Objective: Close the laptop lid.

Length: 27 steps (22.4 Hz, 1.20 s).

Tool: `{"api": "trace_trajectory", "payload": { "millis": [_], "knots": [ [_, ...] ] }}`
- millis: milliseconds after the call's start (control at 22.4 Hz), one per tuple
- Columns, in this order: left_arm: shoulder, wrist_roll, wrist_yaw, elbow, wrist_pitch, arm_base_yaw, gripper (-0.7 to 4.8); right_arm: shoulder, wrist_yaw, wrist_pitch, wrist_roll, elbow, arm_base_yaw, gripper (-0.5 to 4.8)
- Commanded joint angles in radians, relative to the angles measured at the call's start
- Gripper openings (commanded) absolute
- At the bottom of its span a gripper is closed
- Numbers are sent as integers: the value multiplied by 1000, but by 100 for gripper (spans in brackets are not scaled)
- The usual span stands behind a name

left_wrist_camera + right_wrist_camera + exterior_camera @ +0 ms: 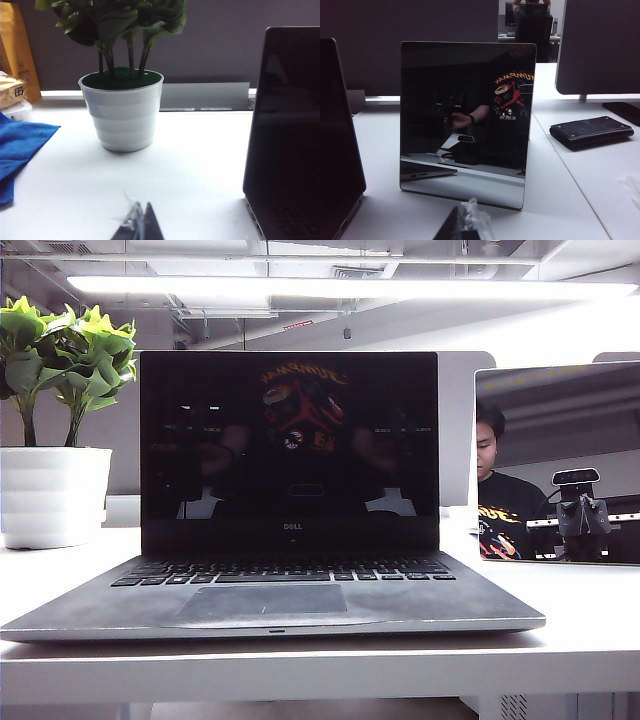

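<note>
The silver-grey Dell laptop stands open on the white table, its base point(270, 608) facing the exterior camera. The laptop lid point(290, 440) is upright with its glossy black screen dark. My grippers do not show in the exterior view. In the left wrist view the left gripper point(140, 221) is shut, its dark fingertips meeting in a point with nothing held, and the lid's edge point(287, 125) rises off to one side. In the right wrist view the right gripper point(468, 220) is also shut and empty, with clear wrap on its tip, and the lid point(337, 125) stands beside it.
A white pot with a green plant point(55, 495) point(122, 117) stands left of the laptop. A frameless mirror panel point(558, 462) point(467, 120) stands upright to its right. A blue cloth point(20, 145) lies further left. A black case point(591, 131) and a monitor point(597, 45) sit beyond the mirror.
</note>
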State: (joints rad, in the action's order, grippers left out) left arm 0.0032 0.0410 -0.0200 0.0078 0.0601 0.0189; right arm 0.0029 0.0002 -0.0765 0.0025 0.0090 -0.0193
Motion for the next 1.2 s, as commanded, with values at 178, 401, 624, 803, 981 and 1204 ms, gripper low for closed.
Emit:
{"api": "trace_trajectory", "payload": {
  "millis": [178, 401, 624, 803, 981, 1204],
  "knots": [
    [1, 5, -3, 1, 8, 2, -5, -1, -2, -10, -2, 0, -1, 0],
    [1, 4, -2, 3, 20, 2, -5, -1, -3, -11, 32, 2, -2, 0],
    [1, -86, 31, 6, 373, 1, -5, -1, -55, -264, 378, 5, -3, -1],
    [1, -199, 44, 137, 364, 0, -5, 11, -74, -228, 392, 115, -3, -1],
    [55, -200, 40, 303, 203, 1, -5, 158, -105, -221, 391, 246, -3, -1],
    [274, -323, 223, 483, 145, 0, -5, 568, -513, -363, 386, 443, -6, -1]
  ]
}}
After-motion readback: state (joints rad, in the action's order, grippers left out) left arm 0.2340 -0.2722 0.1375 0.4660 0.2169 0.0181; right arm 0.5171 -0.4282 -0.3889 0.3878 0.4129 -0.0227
